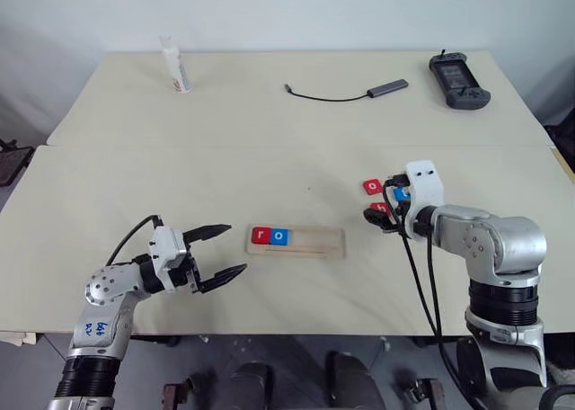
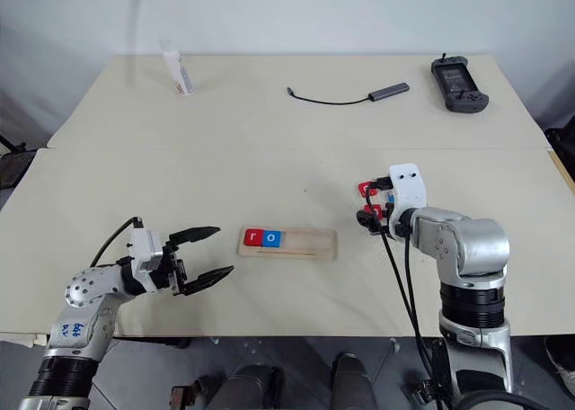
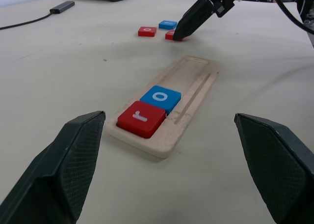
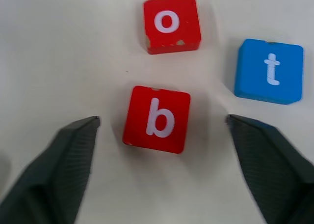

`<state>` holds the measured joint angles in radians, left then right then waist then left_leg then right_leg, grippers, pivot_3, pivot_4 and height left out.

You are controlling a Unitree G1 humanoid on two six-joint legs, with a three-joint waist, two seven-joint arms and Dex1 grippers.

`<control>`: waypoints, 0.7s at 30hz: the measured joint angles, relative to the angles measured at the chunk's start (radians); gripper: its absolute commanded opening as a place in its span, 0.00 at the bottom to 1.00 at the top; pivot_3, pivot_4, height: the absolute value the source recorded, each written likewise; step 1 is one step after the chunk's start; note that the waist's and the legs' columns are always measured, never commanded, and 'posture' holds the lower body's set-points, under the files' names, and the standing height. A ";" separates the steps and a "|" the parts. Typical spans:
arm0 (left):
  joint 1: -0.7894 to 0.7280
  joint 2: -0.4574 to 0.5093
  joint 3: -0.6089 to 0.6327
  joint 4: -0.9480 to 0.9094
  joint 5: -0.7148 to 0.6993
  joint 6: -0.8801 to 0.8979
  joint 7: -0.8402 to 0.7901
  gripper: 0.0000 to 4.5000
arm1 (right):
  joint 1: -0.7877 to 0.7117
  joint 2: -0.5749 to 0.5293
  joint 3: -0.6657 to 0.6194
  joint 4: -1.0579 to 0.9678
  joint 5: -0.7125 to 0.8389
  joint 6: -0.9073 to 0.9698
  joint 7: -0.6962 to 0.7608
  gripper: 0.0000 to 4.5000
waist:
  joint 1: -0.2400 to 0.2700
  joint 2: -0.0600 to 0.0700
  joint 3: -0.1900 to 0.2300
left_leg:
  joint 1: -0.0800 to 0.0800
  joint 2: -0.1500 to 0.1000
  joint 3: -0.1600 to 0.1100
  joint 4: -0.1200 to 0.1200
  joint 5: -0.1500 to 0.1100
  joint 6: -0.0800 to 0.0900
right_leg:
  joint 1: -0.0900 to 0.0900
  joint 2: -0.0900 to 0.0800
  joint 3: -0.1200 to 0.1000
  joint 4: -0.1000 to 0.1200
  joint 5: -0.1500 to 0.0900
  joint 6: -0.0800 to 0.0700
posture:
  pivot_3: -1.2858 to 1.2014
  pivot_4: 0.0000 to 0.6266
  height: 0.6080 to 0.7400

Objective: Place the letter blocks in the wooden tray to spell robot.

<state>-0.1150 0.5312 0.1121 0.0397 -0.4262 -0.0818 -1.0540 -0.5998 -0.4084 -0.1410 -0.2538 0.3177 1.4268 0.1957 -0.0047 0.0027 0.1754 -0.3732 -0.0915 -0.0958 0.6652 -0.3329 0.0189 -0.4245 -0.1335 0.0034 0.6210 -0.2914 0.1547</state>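
Wooden tray (image 1: 310, 245) lies lengthwise across the middle of the tabletop (image 1: 269, 122), with red "r" (image 1: 260, 236) and blue "o" (image 1: 279, 236) filling its left end. Off its right end sit three loose blocks; the red "b" (image 4: 157, 119) lies straight ahead between the spread fingers of the right tool (image 4: 162, 130), not yet gripped, while the left tool (image 1: 225, 253) hangs open and empty, well apart from them.

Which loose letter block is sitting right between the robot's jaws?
The red b block. It lies on the table between the right gripper's open jaws; the red o and blue t sit farther off.
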 measured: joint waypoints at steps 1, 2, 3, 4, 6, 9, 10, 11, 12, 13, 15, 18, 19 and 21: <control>0.001 0.000 0.000 -0.004 0.000 0.005 0.004 1.00 | 0.003 0.002 0.000 0.000 -0.005 -0.006 -0.006 0.64 | 0.000 0.000 0.000 | 0.000 0.000 0.000 0.000 0.000 0.000 | 0.000 0.000 0.000 0.000 0.000 0.000 | 0.52 0.24 1.00; 0.002 0.000 0.000 -0.011 0.000 0.008 0.006 1.00 | 0.007 0.002 0.000 0.000 -0.009 -0.011 -0.012 0.57 | 0.000 0.000 0.000 | 0.000 0.000 0.000 0.000 0.000 0.000 | 0.000 0.000 0.000 0.000 0.000 0.000 | 0.52 0.24 1.00; 0.003 0.000 0.000 -0.019 0.000 0.009 0.006 1.00 | 0.010 0.002 -0.001 0.000 -0.013 -0.016 -0.016 0.48 | -0.001 0.000 0.000 | 0.000 0.000 0.000 0.000 0.000 0.000 | 0.000 0.000 0.000 0.000 0.000 0.000 | 0.52 0.24 1.00; 0.004 0.001 0.000 -0.028 0.000 0.008 0.004 1.00 | 0.018 0.003 -0.001 0.000 -0.023 -0.031 -0.023 0.40 | 0.000 0.000 0.000 | 0.000 0.000 0.000 0.000 0.000 0.000 | 0.000 0.000 0.000 0.000 0.000 0.000 | 0.52 0.24 1.00; 0.006 0.003 0.000 -0.032 -0.001 0.008 0.000 1.00 | 0.024 0.006 -0.003 -0.001 -0.025 -0.043 -0.026 0.33 | 0.000 0.000 0.000 | 0.000 0.000 0.001 0.000 0.000 0.000 | 0.000 0.000 0.000 0.000 0.000 0.000 | 0.52 0.24 1.00; 0.015 0.003 0.000 -0.035 -0.005 0.008 -0.016 1.00 | 0.046 0.006 -0.005 -0.019 -0.025 -0.058 -0.022 0.33 | 0.000 0.000 0.000 | 0.000 0.000 0.001 0.000 0.000 0.000 | 0.000 0.000 0.000 0.000 0.000 0.000 | 0.52 0.24 1.00; 0.014 0.003 -0.002 -0.036 -0.008 0.008 -0.025 1.00 | 0.061 0.004 -0.006 -0.032 -0.025 -0.065 -0.018 0.33 | 0.000 0.000 0.000 | 0.000 0.000 0.001 0.000 0.000 0.000 | 0.000 0.000 0.001 0.000 0.000 0.000 | 0.52 0.24 1.00; 0.014 0.003 -0.004 -0.036 -0.011 0.009 -0.031 1.00 | 0.068 0.003 -0.007 -0.041 -0.024 -0.067 -0.017 0.33 | 0.001 0.000 0.000 | 0.000 0.000 0.001 0.000 0.000 0.000 | 0.000 0.000 0.001 0.000 0.000 0.000 | 0.52 0.24 1.00; 0.014 0.003 -0.006 -0.037 -0.018 0.009 -0.038 1.00 | 0.079 0.002 -0.009 -0.059 -0.023 -0.062 -0.013 0.33 | 0.001 0.000 0.000 | 0.000 0.000 0.001 0.000 0.000 0.000 | 0.000 0.000 0.001 0.000 0.000 0.000 | 0.52 0.24 1.00; 0.013 0.002 -0.010 -0.039 -0.023 0.011 -0.051 1.00 | 0.097 -0.002 -0.015 -0.088 -0.018 -0.045 -0.009 0.33 | 0.002 0.000 0.000 | 0.000 0.000 0.001 0.000 0.000 0.000 | 0.000 0.000 0.001 0.000 0.000 0.000 | 0.52 0.24 1.00; 0.012 0.002 -0.017 -0.041 -0.041 0.017 -0.078 1.00 | 0.135 -0.016 -0.031 -0.160 -0.005 0.006 -0.003 0.33 | 0.004 0.000 0.000 | -0.001 0.000 0.001 0.000 0.000 0.000 | 0.000 0.000 0.001 0.000 0.000 0.000 | 0.52 0.24 1.00; -0.006 0.002 -0.033 -0.026 -0.044 0.018 -0.115 1.00 | 0.186 -0.018 -0.076 -0.276 0.000 0.106 -0.004 0.33 | 0.005 0.000 0.000 | -0.001 0.000 0.001 0.000 0.000 0.000 | -0.001 0.000 0.001 0.000 0.000 0.000 | 0.52 0.24 1.00; -0.018 0.001 -0.040 -0.014 -0.044 0.019 -0.128 1.00 | 0.204 -0.018 -0.094 -0.323 -0.001 0.138 -0.009 0.33 | 0.005 0.000 0.000 | -0.001 0.000 0.001 0.000 0.000 0.000 | -0.001 0.000 0.001 0.000 0.000 0.000 | 0.52 0.24 1.00; -0.047 -0.001 -0.052 0.019 -0.044 0.020 -0.149 1.00 | 0.243 -0.008 -0.121 -0.406 0.000 0.172 -0.024 0.33 | 0.005 0.000 0.000 | -0.001 0.000 0.001 0.000 0.000 0.000 | -0.001 0.000 0.001 0.000 0.000 0.000 | 0.52 0.24 1.00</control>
<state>-0.1621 0.5299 0.0601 0.0587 -0.4701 -0.0620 -1.2028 -0.3565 -0.4160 -0.2623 -0.6597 0.3173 1.5991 0.1715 -0.0001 0.0023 0.1752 -0.3743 -0.0913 -0.0951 0.6651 -0.3329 0.0189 -0.4254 -0.1332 0.0040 0.6206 -0.2915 0.1544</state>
